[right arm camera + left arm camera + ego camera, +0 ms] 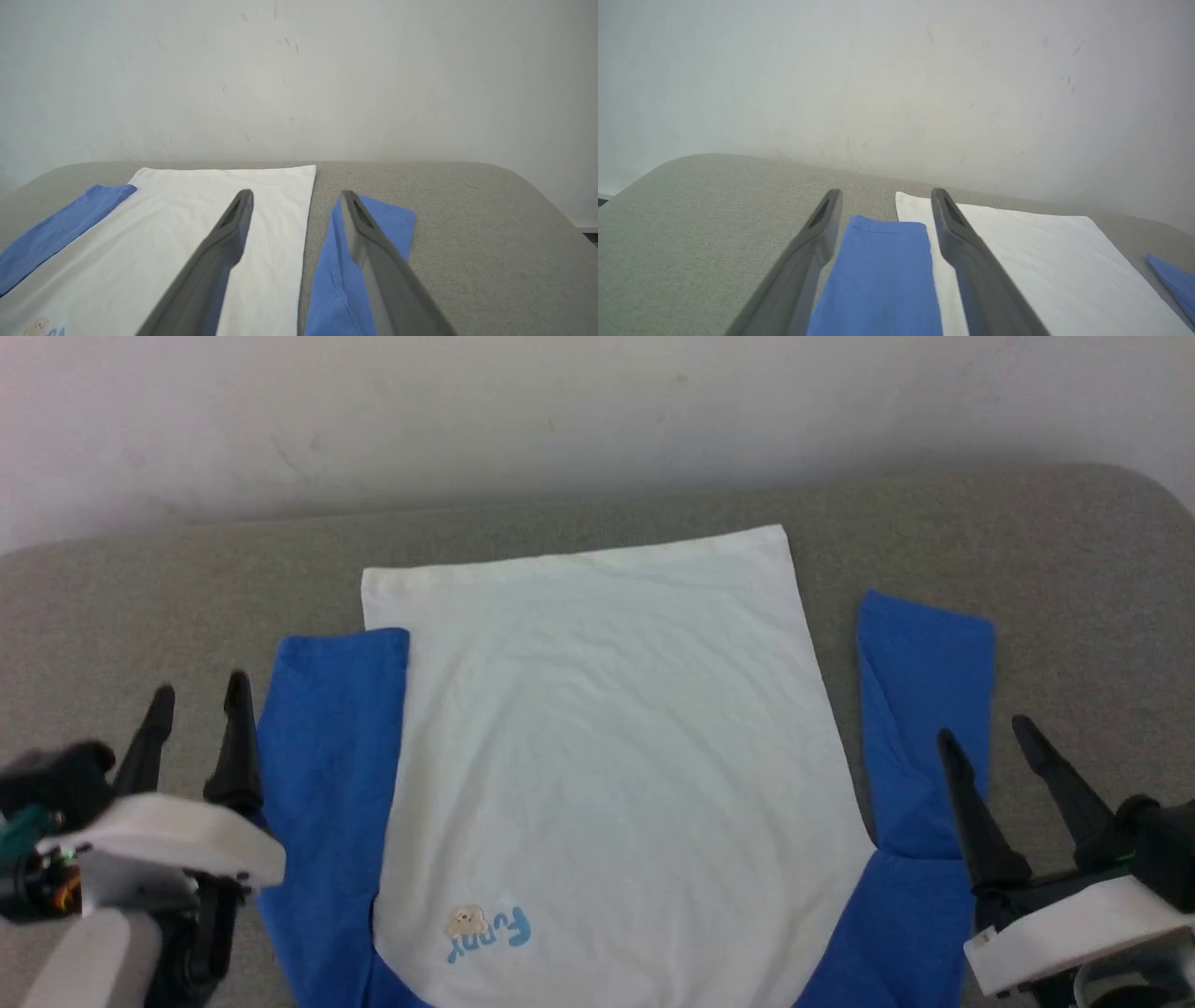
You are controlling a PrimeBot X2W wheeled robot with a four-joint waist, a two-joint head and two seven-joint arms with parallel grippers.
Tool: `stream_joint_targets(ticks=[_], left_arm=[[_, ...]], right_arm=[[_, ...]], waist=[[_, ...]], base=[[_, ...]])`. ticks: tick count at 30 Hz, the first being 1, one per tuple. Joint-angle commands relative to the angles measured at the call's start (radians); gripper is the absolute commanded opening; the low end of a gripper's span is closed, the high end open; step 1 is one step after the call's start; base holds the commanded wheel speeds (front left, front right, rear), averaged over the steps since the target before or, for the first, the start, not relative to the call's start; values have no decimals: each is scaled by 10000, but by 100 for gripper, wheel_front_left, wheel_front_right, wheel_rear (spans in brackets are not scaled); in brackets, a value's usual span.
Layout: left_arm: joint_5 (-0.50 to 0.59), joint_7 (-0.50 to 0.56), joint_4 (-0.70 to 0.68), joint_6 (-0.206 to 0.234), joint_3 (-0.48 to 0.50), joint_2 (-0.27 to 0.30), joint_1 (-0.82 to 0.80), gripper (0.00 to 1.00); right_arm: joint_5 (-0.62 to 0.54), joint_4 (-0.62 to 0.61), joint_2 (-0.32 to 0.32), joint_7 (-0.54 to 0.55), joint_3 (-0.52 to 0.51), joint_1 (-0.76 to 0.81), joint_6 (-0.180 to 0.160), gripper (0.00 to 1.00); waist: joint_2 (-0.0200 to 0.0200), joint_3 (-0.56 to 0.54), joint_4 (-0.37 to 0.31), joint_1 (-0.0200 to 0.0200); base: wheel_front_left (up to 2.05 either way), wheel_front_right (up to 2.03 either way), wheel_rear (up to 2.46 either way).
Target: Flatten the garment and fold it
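The white cloth shirt w/ bright blue sleeves (607,728) lies spread on the grey fabric-covered worktop (140,597), print up, collar end nearest me. My left tool (201,689) & right tool (985,731) both have fingers apart, nothing gripped, one by each sleeve. Risks as I judge them:
- The right sleeve (924,709) is kinked & apart from the body, so folding it in as-is prob. bunches it.
- A shallow pinch on the left sleeve (327,756) may catch the top layer only.
- Uneven pull btw arms would skew the body.

The garment (607,728) runs off the head view's bottom edge, its collar unseen. The left gripper (201,686) covers part of one blue sleeve (327,756). The chest print (490,929) includes a beige figure too small to identify.
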Motion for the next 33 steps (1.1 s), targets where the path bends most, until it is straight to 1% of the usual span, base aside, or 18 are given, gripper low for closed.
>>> stream_joint_targets(ticks=[1,5,8,12,16,22,24,25,26,27,28,30,33], left_arm=[[-51,121,371,-221,14,63,-662,100],[-288,887,1985,-929,-173,381,-2570,100],[-428,1838,3362,-1379,-439,647,-3859,100],[-494,3476,5120,-1758,-911,987,-5181,100],[-654,5129,6394,-2095,-1311,1239,-6005,100],[-872,6343,7581,-2361,-1551,1246,-6784,100],[-918,6901,7950,-2501,-1736,1244,-6860,100],[-927,7206,8114,-2558,-1850,1230,-6872,80],[-915,7508,8253,-2571,-1969,1215,-6875,29],[-931,7793,8385,-2551,-2053,1182,-6876,0],[-931,7793,8385,-2551,-2053,1182,-6876,0],[-982,8286,8603,-2514,-2185,1112,-6848,0],[-847,8028,8674,-2355,-2231,1090,-6859,0]], right_arm=[[-78,-123,80,41,-41,-262,-7,100],[-188,-249,162,109,33,-740,-7,100],[-228,-220,191,145,151,-1009,-7,100],[-221,-63,215,136,392,-1218,-7,100],[-212,135,251,25,540,-1338,-7,100],[-185,317,306,-127,638,-1455,-7,100],[-185,369,311,-154,660,-1486,-7,100],[-189,395,311,-170,653,-1494,-7,100],[-199,420,313,-184,621,-1493,-7,100],[-211,445,315,-193,575,-1485,-7,100],[-211,445,315,-193,575,-1485,-7,100],[-224,504,318,-196,524,-1471,-7,100],[-242,591,326,-173,466,-1469,-7,100]], waist=[[-1,804,-229,-2],[-1,1445,-432,-2],[-1,1828,-600,-2],[-1,2206,-842,-2],[-1,2439,-1049,-2],[-1,2745,-1241,-2],[-1,2791,-1304,-2],[-1,2789,-1323,-2],[-1,2777,-1331,-2],[-1,2760,-1327,-2],[-1,2760,-1327,-2],[-1,2681,-1315,-2],[-1,2514,-1261,-2]], base=[[0,0,0],[0,0,0],[0,0,0],[0,0,0],[0,0,0],[0,0,0],[0,0,0],[0,0,0],[0,0,0],[0,0,0],[0,0,0],[0,0,0],[0,0,0]])
